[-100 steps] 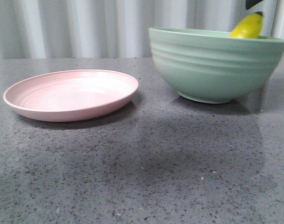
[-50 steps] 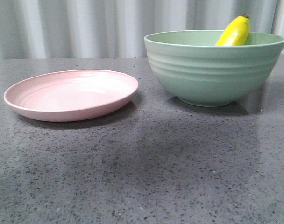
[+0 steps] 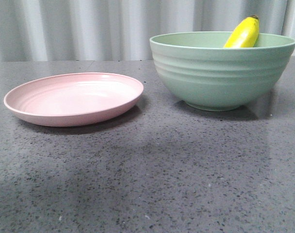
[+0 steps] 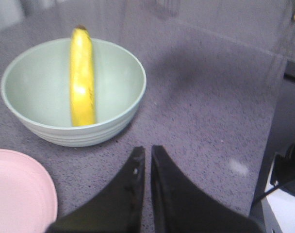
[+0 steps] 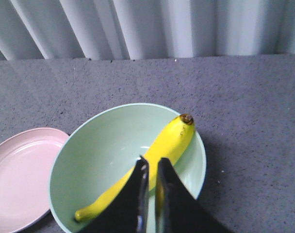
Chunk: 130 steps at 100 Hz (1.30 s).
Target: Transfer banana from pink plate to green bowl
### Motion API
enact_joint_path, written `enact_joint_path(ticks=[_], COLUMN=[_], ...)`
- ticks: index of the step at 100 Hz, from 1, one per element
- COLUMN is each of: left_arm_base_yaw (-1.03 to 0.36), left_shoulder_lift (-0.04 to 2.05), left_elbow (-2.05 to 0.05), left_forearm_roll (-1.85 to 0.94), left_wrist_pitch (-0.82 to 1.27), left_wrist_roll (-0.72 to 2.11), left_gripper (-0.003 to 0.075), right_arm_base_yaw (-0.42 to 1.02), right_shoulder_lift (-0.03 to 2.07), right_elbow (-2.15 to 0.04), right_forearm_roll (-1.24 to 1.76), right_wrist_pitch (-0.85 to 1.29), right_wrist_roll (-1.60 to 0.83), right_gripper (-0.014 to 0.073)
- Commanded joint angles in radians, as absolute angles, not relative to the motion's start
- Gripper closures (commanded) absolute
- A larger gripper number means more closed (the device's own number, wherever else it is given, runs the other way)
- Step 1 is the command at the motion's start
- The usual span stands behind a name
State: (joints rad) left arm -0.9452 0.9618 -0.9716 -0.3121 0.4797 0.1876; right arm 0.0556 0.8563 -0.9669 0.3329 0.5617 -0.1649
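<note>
Since second ago: banana (image 5: 152, 165) released, bowl settled. Banana leans on green bowl (image 5: 89, 155) rim, directly beneath right gripper (image 5: 150, 165), jaws nearly closed, empty. Your risk: retreating arm clips protruding tip, tipping banana out.

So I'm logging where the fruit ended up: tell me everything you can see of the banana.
The banana is bright yellow, smooth and gently curved, unpeeled, with a dark tip at one end and a greenish stem at the other. It lies inside the green bowl, stem end low near the bottom and the dark tip propped up against the rim, sticking out above it. It touches only the bowl. The right hand is above it, not gripping it.
</note>
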Motion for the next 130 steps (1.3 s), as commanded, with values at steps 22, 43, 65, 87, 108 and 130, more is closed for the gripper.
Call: enact_joint_path(ticks=[22, 43, 65, 87, 108, 130], left_arm_base_yaw=[-0.944, -0.944, -0.944, -0.944, -0.944, -0.944], left_shoulder_lift=[0.677, 0.509, 0.361, 0.314, 0.314, 0.314], left_elbow=[-0.712, -0.564, -0.429, -0.394, -0.394, -0.394], left_forearm_roll=[-0.336, -0.336, -0.334, -0.334, -0.334, -0.334], left_wrist_pitch=[0.188, 0.155, 0.032, 0.018, 0.018, 0.018], left_wrist_roll=[0.179, 0.179, 0.179, 0.179, 0.179, 0.179], left_gripper=[0.0739, 0.0739, 0.0739, 0.0739, 0.0739, 0.0739], right_arm_base_yaw=[0.055, 0.055, 0.055, 0.055, 0.055, 0.055], right_shoulder_lift=[0.545, 0.345, 0.134, 0.006, -0.004, -0.004], right_elbow=[-0.667, -0.515, -0.413, -0.395, -0.395, -0.395], right_forearm_roll=[0.308, 0.280, 0.278, 0.278, 0.278, 0.278], right_wrist_pitch=[0.271, 0.223, 0.200, 0.206, 0.204, 0.204], right_wrist_roll=[-0.249, -0.261, -0.261, -0.261, -0.261, -0.261], right_gripper=[0.0669, 0.0670, 0.0670, 0.0669, 0.0669, 0.0670])
